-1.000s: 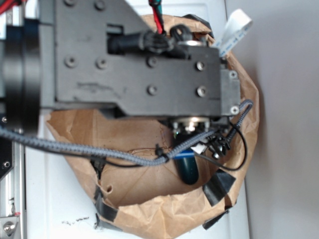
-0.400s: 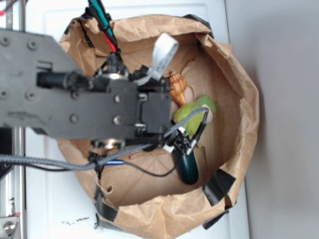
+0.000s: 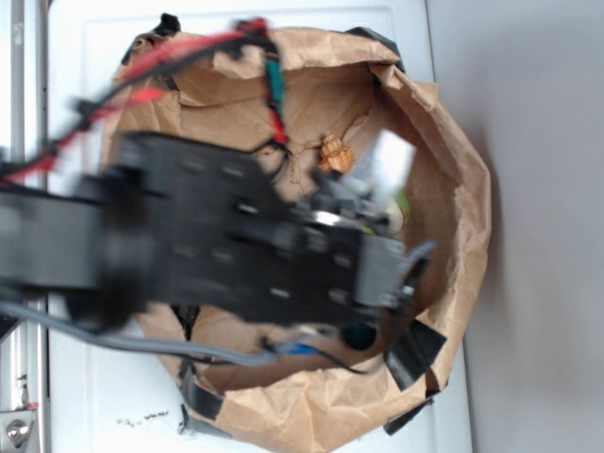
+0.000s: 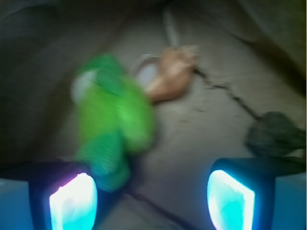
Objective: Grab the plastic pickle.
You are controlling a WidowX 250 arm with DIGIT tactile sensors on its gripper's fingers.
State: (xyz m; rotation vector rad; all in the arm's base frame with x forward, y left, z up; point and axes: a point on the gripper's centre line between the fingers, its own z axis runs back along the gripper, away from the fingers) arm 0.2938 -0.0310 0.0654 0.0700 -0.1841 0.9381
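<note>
In the exterior view we see the blurred black arm (image 3: 217, 255) reaching in from the left edge across a white desk (image 3: 104, 396), with red cables (image 3: 160, 66) smeared across the upper left. It covers most of the floor of a brown paper bag (image 3: 444, 123) that fills the middle of the frame. Just below the arm's right end, low in the bag, a small dark green rounded tip shows: the plastic pickle (image 3: 359, 336). Only this end is visible, so we cannot tell from here which way its long axis runs. Above centre, the tan seashell (image 3: 333, 154) lies against the bag floor, and a sliver of the green plush toy (image 3: 400, 202) peeks out to the right of the arm.

In the wrist view, all soft and blurred, the two fingers of the pincer (image 4: 152, 199) glow cyan at the lower left and lower right, spread wide apart with nothing between them. The plush toy (image 4: 112, 129) lies in the left half, its lower end just above the left finger (image 4: 72, 201). The seashell (image 4: 172, 74) touches its upper right side. We cannot make out the pickle in this view. At the right edge sits a dark patch (image 4: 273, 134) we cannot identify.
</note>
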